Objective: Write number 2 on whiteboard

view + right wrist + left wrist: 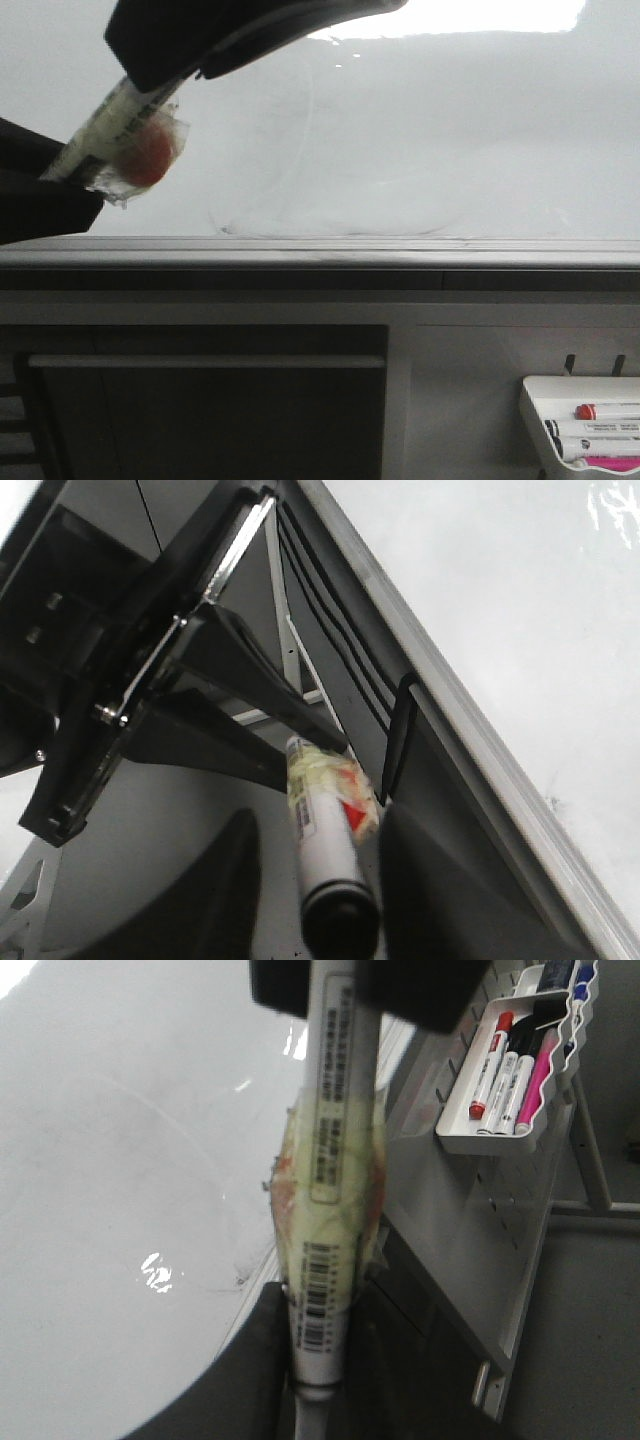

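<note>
The whiteboard [400, 130] fills the upper front view; it is glossy with faint grey smudges and a glare patch. No black number 2 shows on it. A white marker [110, 125], wrapped in tape with a red spot, hangs in front of the board at the left. My left gripper [60, 180] is shut on the marker's barcode end [318, 1300]. My right gripper [165, 75] reaches in from above. Its fingers [215, 900] stand apart on either side of the marker's black cap [340, 920], with gaps on both sides.
A grey metal edge rail [320, 250] runs below the board. A small white tray [585, 420] with several markers hangs on the panel at the lower right; it also shows in the left wrist view [500, 1135]. A dark recessed panel [200, 410] lies under the rail.
</note>
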`<state>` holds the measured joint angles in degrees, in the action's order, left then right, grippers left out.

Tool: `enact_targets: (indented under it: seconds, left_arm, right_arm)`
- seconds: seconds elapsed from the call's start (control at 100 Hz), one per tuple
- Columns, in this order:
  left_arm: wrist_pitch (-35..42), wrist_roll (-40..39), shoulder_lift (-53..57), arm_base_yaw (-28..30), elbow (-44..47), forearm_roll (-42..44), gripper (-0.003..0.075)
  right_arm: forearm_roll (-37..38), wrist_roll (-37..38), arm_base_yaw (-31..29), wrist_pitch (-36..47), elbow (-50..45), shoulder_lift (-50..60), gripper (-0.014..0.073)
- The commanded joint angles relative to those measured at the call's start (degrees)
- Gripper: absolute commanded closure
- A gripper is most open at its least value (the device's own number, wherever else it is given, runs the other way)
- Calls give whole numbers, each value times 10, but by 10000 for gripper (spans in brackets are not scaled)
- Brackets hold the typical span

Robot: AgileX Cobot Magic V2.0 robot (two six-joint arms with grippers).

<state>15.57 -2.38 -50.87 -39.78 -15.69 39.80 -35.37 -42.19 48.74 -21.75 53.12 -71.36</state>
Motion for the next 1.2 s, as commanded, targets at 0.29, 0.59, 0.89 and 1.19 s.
enact_targets:
  seconds: [0.29, 0.59, 0.89, 1.19]
  left_arm:
    - [51, -6, 9, -2, -16, -36, 478]
    - [50, -6, 87, 59, -21, -241, 326]
    - [83, -6, 107, 88, -21, -312, 739]
    - [95, -6, 107, 88, -21, -317, 739]
  right_arm:
    - [43, -9, -1, 28, 20, 3, 665]
    - [43, -5, -89, 93, 21, 41, 664]
    - [43, -5, -147, 121, 26, 28, 662]
    - [44, -5, -192, 111, 91, -32, 662]
